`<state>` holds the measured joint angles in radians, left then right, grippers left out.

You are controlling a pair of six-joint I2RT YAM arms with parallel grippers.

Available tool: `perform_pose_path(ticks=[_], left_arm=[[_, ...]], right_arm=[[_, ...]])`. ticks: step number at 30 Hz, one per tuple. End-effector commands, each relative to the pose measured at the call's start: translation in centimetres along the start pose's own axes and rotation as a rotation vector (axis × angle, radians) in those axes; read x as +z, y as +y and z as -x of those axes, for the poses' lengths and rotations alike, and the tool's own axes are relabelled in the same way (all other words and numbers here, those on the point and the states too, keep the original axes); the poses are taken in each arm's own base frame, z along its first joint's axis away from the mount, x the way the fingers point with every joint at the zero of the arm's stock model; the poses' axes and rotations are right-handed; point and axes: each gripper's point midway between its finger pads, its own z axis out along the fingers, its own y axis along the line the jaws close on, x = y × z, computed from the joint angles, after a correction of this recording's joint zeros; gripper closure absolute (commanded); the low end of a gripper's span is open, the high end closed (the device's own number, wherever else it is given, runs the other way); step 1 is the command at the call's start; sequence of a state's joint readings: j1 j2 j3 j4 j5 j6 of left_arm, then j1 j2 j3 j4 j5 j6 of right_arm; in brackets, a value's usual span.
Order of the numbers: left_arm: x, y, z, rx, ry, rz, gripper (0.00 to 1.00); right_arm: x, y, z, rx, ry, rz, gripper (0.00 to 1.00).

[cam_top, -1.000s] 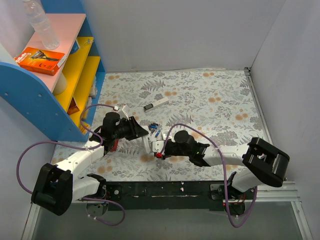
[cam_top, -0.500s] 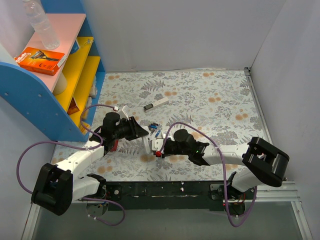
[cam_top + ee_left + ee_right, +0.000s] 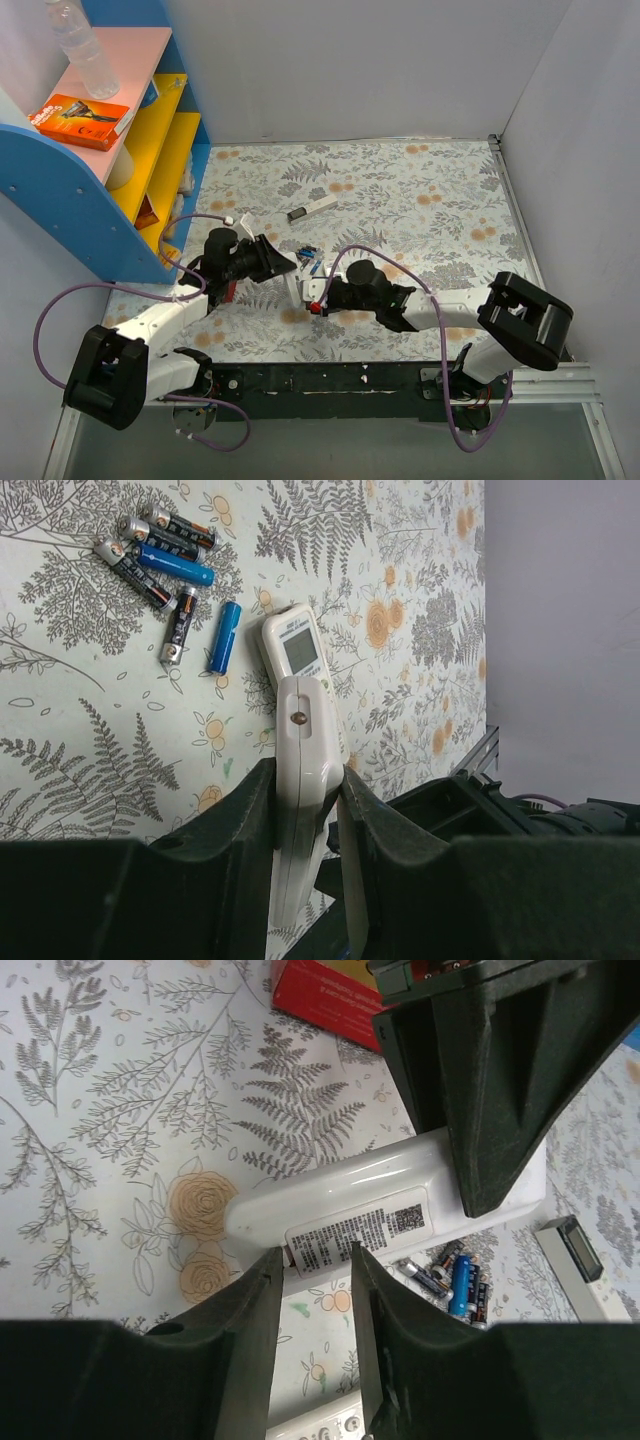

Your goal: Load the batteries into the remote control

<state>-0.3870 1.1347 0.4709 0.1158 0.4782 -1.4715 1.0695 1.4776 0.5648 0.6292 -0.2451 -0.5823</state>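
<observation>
My left gripper is shut on a white remote and holds it tilted above the table, its labelled back facing my right wrist camera. My right gripper is open by a narrow gap, with its fingertips right at the lower edge of that label; the floral cloth shows between them. Several small batteries, blue and black, lie loose on the cloth just beyond the remote. They also show in the top view and the right wrist view.
A second white remote with a small screen lies flat on the cloth near the held one. A long white bar with a black end lies farther back. A red box lies beneath the left arm. A blue and yellow shelf stands at the left.
My right gripper has edged a little left, closer to the held remote. The left gripper still holds the remote in about the same place.
</observation>
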Motion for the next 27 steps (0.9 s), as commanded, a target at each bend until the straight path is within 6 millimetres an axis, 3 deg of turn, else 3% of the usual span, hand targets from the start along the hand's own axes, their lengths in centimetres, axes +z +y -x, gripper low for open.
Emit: perform_pose_path(ticks=[1,6,13,27], left_arm=[[-1.0,-5.7,-0.7,-0.034,0.081,-0.225,1.0],[-0.5,-5.0,-2.0,-0.061,0.126,-0.211,1.0],[0.3,-3.4,-3.5,-0.081,0.186,-0.163,1.0],[0.9,-1.1,-3.0,0.007,0.182,-0.008,1.0]], right_arm=[[0.1,-1.7,-1.0,-0.041,0.011,-0.139,0.62],[-0.6,-3.8,-0.2,-0.08,-0.044,-0.294,0.71],[-1.4,-5.7,0.6,-0.156,-0.041,-0.42,0.71],[-2.0,-7.9,0.8,-0.22,-0.016,-0.545,0.77]])
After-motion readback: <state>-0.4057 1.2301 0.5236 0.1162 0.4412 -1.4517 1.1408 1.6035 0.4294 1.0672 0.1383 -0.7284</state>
